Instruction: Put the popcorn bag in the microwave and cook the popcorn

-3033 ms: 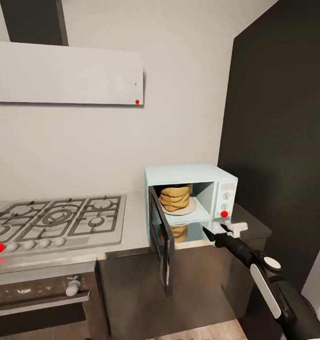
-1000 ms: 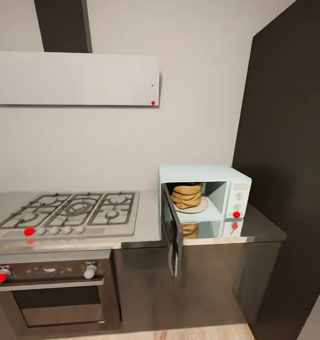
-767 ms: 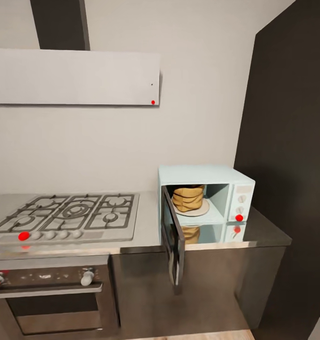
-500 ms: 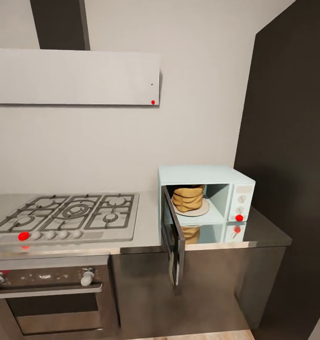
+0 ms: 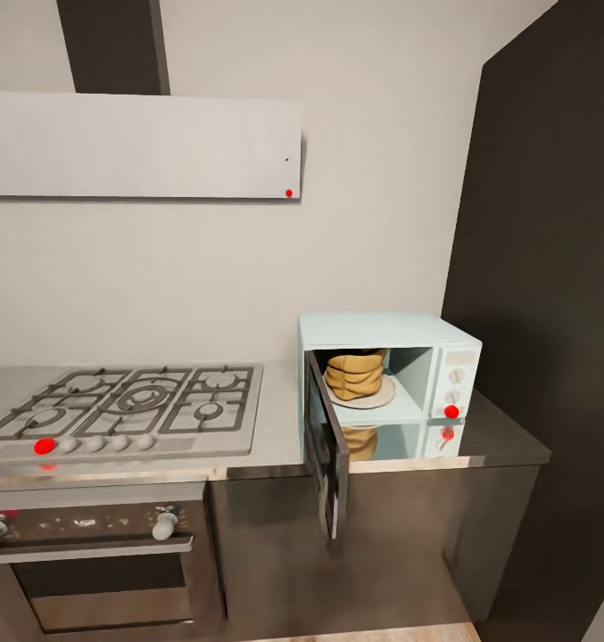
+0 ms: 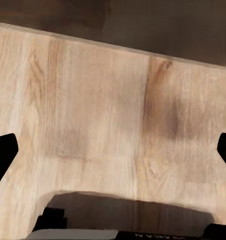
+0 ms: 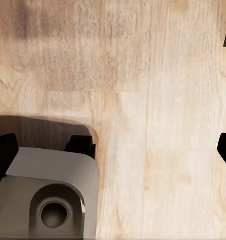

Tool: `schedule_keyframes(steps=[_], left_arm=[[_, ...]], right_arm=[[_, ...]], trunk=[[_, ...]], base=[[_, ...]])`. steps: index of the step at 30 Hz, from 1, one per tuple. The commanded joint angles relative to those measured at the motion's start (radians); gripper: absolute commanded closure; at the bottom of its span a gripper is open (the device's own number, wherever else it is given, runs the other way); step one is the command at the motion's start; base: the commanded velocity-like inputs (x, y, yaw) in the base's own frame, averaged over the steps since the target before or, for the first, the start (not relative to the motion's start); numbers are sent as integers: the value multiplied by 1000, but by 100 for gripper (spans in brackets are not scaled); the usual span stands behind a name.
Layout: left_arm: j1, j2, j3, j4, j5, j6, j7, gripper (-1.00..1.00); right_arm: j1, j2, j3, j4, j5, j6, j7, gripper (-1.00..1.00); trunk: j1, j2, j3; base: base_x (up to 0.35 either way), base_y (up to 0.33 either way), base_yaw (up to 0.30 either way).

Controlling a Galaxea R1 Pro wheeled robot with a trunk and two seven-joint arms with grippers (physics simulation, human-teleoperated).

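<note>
The pale blue microwave [image 5: 400, 332] stands at the right end of the steel countertop [image 5: 275, 428], its black-framed door [image 5: 326, 450] swung wide open toward me. Inside, the tan wrinkled popcorn bag [image 5: 355, 373] sits upright on the round turntable plate [image 5: 377, 397]. No popcorn shows. My left gripper [image 6: 113, 155] hangs open over the wooden floor, black fingertips [image 6: 2, 155] at the frame edges. My right gripper [image 7: 113, 150] is also open above the floor, nothing between its fingers [image 7: 2, 152].
A steel gas hob [image 5: 128, 406] lies left of the microwave, with a steel oven [image 5: 96, 557] under it and a white hood [image 5: 141, 147] above. A tall dark cabinet [image 5: 551, 312] closes the right side. Part of my grey base [image 7: 47, 200] appears under the right gripper.
Three seconds ago my right arm reached to the microwave; it has since dropped out of the head view, which pulled back and shifted. In the last half second nothing moved.
</note>
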Motion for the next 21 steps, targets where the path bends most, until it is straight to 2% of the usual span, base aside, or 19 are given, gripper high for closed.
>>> schedule_keyframes(steps=[1, 4, 5, 8, 11, 15, 18, 21], left_arm=[[0, -3, 2, -63, 2, 14, -9, -100], [0, -6, -5, -260, -8, 82, -15, -100], [0, -7, -9, -360, -10, 135, -14, -100], [-5, -4, -12, -554, -11, 263, -13, -100], [-48, -3, -12, -618, -11, 329, -15, -100], [-155, -4, -12, -651, -10, 366, -20, -100], [-234, -4, -13, -703, -7, 437, -21, -100], [-295, -5, -12, -749, -1, 480, -23, -100]], right_arm=[[0, 0, 3, 1, 6, 0, 2, -100], [0, 0, 3, 1, 6, -5, -1, -100], [1, 0, 3, 1, 6, -6, -1, -100], [1, -1, 3, 1, 6, -8, -4, -100], [1, -1, 3, 1, 6, -9, -5, -100], [1, -1, 3, 1, 6, -9, -7, -100], [1, -2, 3, 1, 6, -9, -8, -100], [1, -2, 3, 1, 7, -10, -9, -100]], trunk=[[0, -1, -1], [0, -1, -1], [0, -1, -1], [0, -1, -1], [0, -1, -1], [0, -1, -1], [0, -1, -1], [0, -1, -1]], base=[[0, 0, 0], [0, 0, 0], [0, 0, 0], [0, 0, 0], [0, 0, 0], [0, 0, 0], [0, 0, 0], [0, 0, 0]])
